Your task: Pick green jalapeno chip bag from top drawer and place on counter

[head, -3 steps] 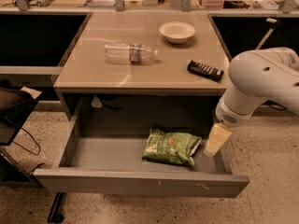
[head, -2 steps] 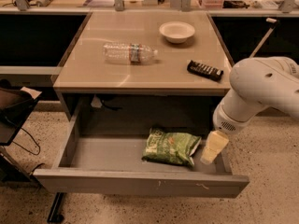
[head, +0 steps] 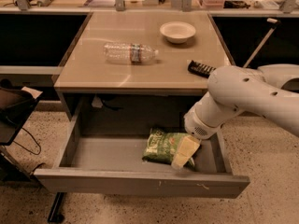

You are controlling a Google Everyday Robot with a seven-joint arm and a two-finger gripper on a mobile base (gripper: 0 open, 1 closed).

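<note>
Now reaching into the open top drawer [head: 140,183], the gripper [head: 183,154] sits over the right end of the green jalapeno chip bag [head: 161,146], which lies on the drawer floor; whether it grasps the bag cannot be told. On the counter [head: 93,71] above lie a water bottle [head: 131,53], a white bowl [head: 177,31] and a black packet [head: 200,69], partly hidden by the arm [head: 243,94]. A second ago the gripper stood just right of the bag.

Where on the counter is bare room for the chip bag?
The counter is bare along its front edge before the water bottle and in the far left corner. The right side is crowded: bowl and black packet. The gripper hangs over the chip bag in the drawer.
</note>
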